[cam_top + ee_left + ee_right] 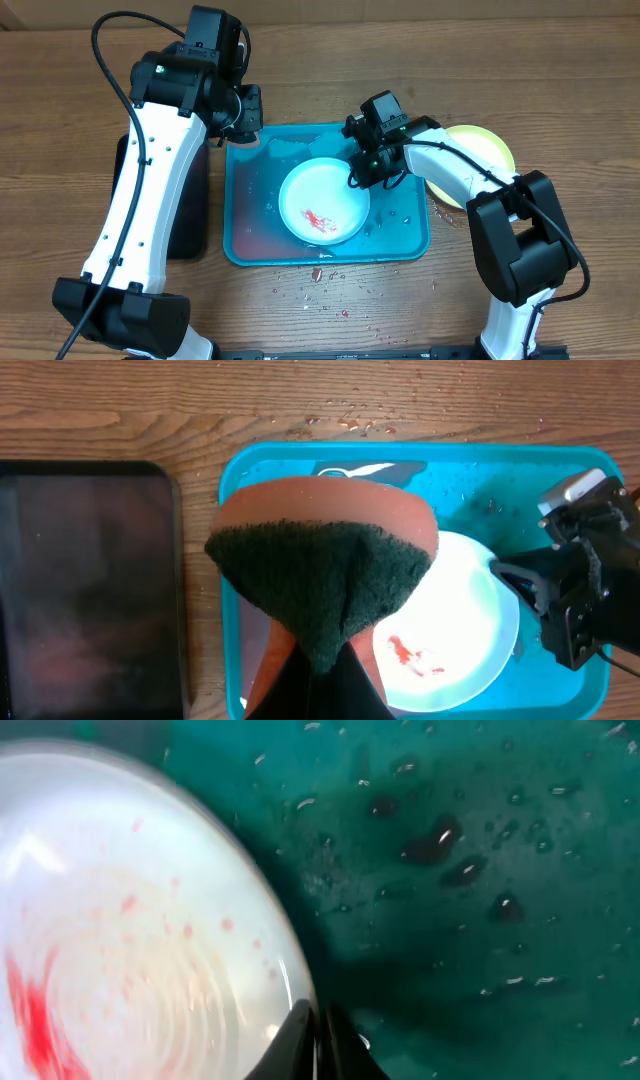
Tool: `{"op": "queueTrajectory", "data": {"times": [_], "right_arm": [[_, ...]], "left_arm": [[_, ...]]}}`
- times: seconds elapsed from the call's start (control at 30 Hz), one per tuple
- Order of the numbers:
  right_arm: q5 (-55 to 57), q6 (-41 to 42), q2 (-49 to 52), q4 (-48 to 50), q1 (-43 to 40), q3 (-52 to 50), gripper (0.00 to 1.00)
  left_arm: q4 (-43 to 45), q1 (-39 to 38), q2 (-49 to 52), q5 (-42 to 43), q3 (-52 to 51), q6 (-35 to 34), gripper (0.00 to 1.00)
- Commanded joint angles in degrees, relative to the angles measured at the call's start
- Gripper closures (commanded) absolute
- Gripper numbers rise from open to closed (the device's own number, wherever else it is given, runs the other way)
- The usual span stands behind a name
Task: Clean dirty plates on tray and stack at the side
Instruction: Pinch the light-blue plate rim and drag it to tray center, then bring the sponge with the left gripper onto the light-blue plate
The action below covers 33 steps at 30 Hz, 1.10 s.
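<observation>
My right pincer [320, 1042] is closed, its two tips together right at the edge of the white plate [130, 940]. From its own camera I cannot tell whether the rim is nipped between them. That close view shows the red smear spread in rings across the plate's white centre, and the water drops [440, 840] beading on the floor of the teal tray [560, 950]. My left pincer [318, 695] is clamped on a sponge [320, 570], orange with a dark green scouring face. Its own camera shows the sponge, which hangs over the tray's left half beside the plate; from overhead the arm hides most of it. The overhead view is the only one that shows a yellow-green plate [490, 148], lying on the table [500, 60] just right of the tray, partly under my right arm. It also shows red bits [320, 275] scattered on the wood in front of the tray. I count two plates, one teal tray, one sponge and one black tray [90, 590] left of the teal one. A white mark on the teal tray's far side is too small to read.
</observation>
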Motion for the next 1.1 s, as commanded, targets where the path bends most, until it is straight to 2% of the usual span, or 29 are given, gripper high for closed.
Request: {"op": "queueTrajectory", "data": {"times": [0.0,0.1,0.23,0.47,0.6,0.7,0.9,1.07], "right_arm": [[1.8,4.3,0.0,-0.8,0.2,0.8,0.96],[2.1,6.2,0.0,-2.6,0.2,0.8,0.96],[2.4,13.5,0.0,-5.3,0.2,0.8,0.96],[1.6,39.6,0.0,-11.7,0.2,0.9,0.96],[-1.3,50.4,0.0,-8.3,1.3,0.2,0.96],[-1.0,52.1,0.0,-3.9,3.1,0.2,0.96],[5.0,52.1,0.0,-0.1,5.7,0.2,0.78],[10.3,51.6,0.0,0.8,5.8,0.2,0.75]], "left_arm": [[-0.2,0.2,0.2,0.0,0.4,1.1,0.96],[-0.2,0.2,0.2,0.0,0.4,1.1,0.96],[-0.2,0.2,0.2,0.0,0.4,1.1,0.96],[-0.2,0.2,0.2,0.0,0.4,1.1,0.96],[-0.2,0.2,0.2,0.0,0.4,1.1,0.96],[-0.2,0.2,0.2,0.0,0.4,1.1,0.96],[-0.4,0.2,0.2,0.0,0.4,1.1,0.96],[-0.4,0.2,0.2,0.0,0.4,0.8,0.96]]}}
